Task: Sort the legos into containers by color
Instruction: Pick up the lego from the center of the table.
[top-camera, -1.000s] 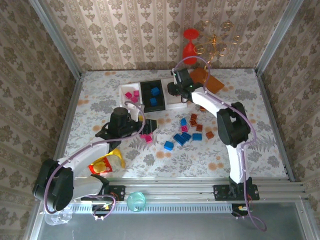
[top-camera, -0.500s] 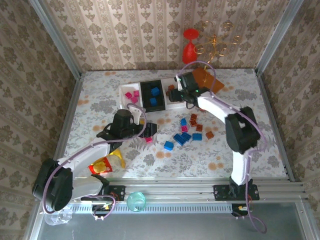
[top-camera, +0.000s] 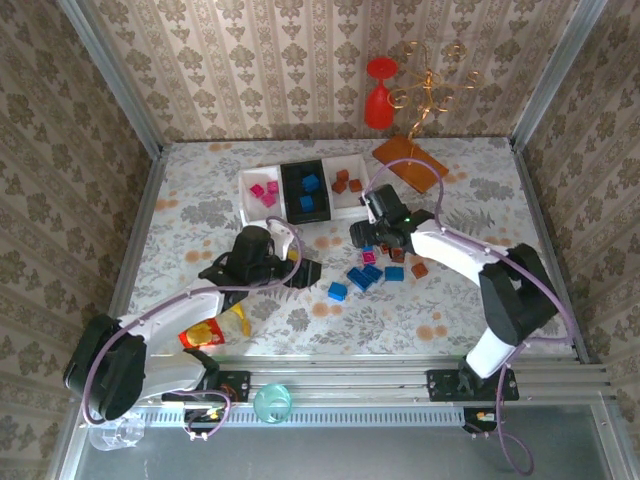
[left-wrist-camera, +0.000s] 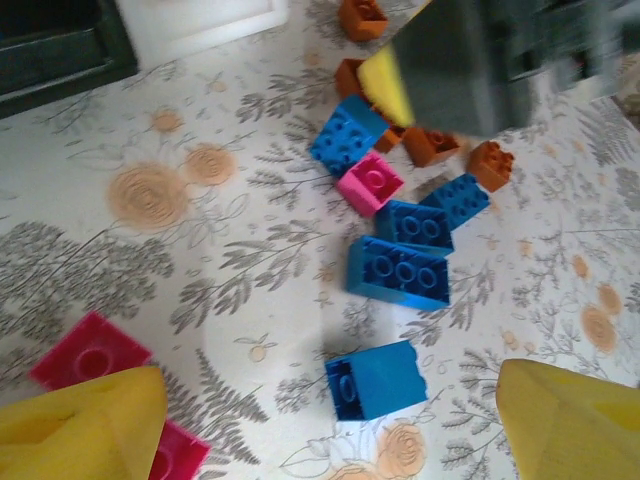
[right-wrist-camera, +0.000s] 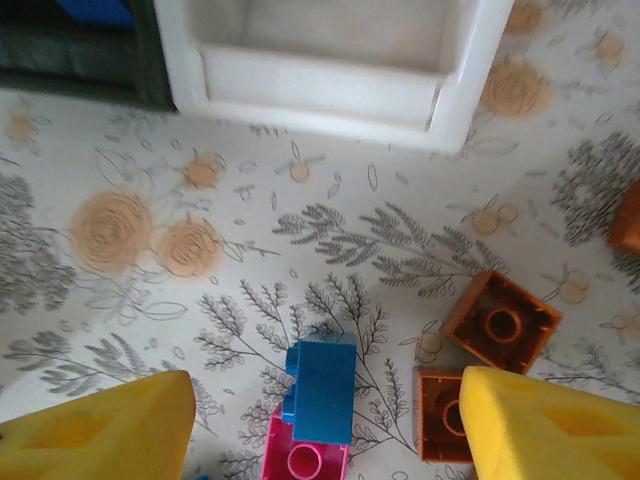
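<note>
Three containers stand in a row at the back: a white tray (top-camera: 247, 195) holding pink legos, a black tray (top-camera: 293, 192) holding blue ones, and a white tray (top-camera: 352, 202) holding brown ones. Loose blue, pink and brown legos (top-camera: 362, 277) lie mid-table. My left gripper (top-camera: 303, 272) (left-wrist-camera: 330, 430) is open well above the table, with a blue brick (left-wrist-camera: 375, 380) lying between its yellow fingers and pink bricks (left-wrist-camera: 90, 350) by the left one. My right gripper (top-camera: 366, 237) (right-wrist-camera: 325, 440) is open over a blue brick (right-wrist-camera: 322, 390) that rests on a pink one (right-wrist-camera: 305, 460). Brown bricks (right-wrist-camera: 500, 320) lie by its right finger.
An orange-brown board (top-camera: 410, 160) lies at the back right, behind it a red glass (top-camera: 379, 90) and a gold wire stand (top-camera: 430, 90). A yellow-and-red toy (top-camera: 212, 328) lies under the left arm. A teal ring (top-camera: 271, 402) sits on the front rail.
My right gripper has come from over the right white tray down to the loose pile, and its jaws have opened. My left gripper has shifted slightly nearer and to the right.
</note>
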